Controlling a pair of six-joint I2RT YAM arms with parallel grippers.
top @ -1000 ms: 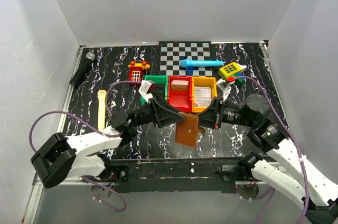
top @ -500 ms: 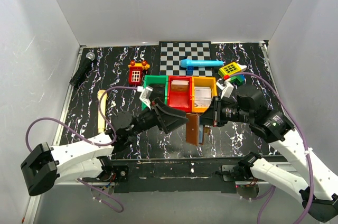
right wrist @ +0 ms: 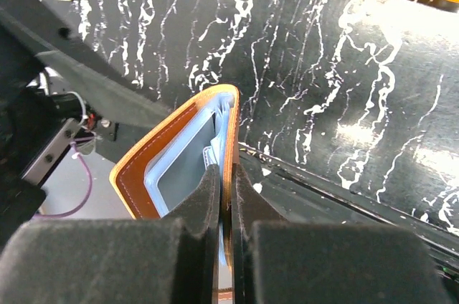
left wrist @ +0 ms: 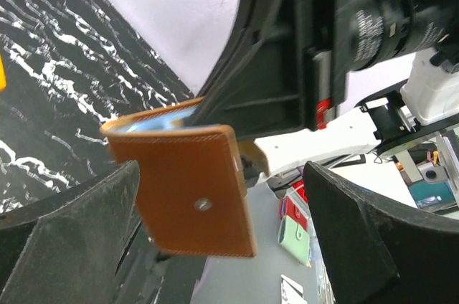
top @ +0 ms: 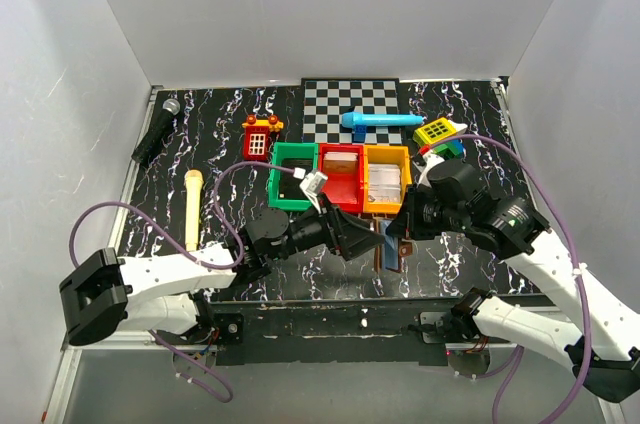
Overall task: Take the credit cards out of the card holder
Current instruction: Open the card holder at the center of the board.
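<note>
card holder (left wrist: 193, 189) pinched between right jaws, left jaws spread wide, facing it

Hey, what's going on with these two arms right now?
The right gripper is shut on the brown card holder, holding it up off the table, slightly open so its pale inner panels show. The left gripper is open, with a finger on each side of the holder's free flap, not gripping it. No card looks pulled out yet.
</note>
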